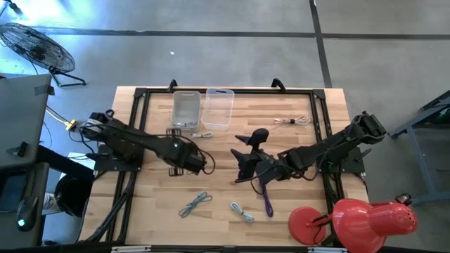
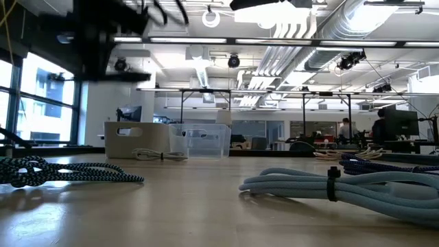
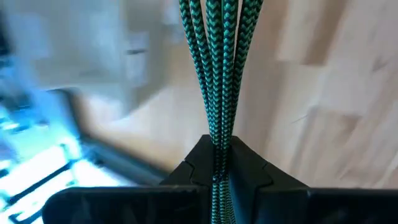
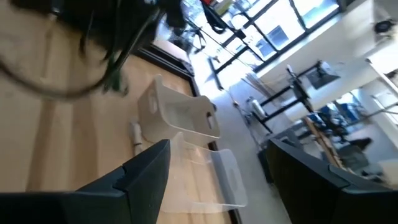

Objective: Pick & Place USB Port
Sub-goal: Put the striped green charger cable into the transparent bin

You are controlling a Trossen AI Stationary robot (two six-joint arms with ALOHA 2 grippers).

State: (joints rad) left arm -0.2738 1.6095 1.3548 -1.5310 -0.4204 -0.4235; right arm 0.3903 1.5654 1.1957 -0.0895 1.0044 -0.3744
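My left gripper is over the table's middle left, shut on a green braided cable. It also shows far off in the right wrist view, where the cable hangs under it. My right gripper is open and empty over the table's middle, with its fingers wide apart. A grey bin and a clear bin stand side by side at the far edge. They also show in the right wrist view, the grey bin and the clear bin. My left gripper pinches several strands of the green braided cable side by side between its two fingers. The strands run on straight past the fingertips. The cable's ends are outside the wrist view, so I cannot tell which part of it is held.
Loose bundled cables lie on the wood: a white one before the bins, one at the far right, a teal braided one, a light blue one and a purple one. A red lamp stands at the near right corner.
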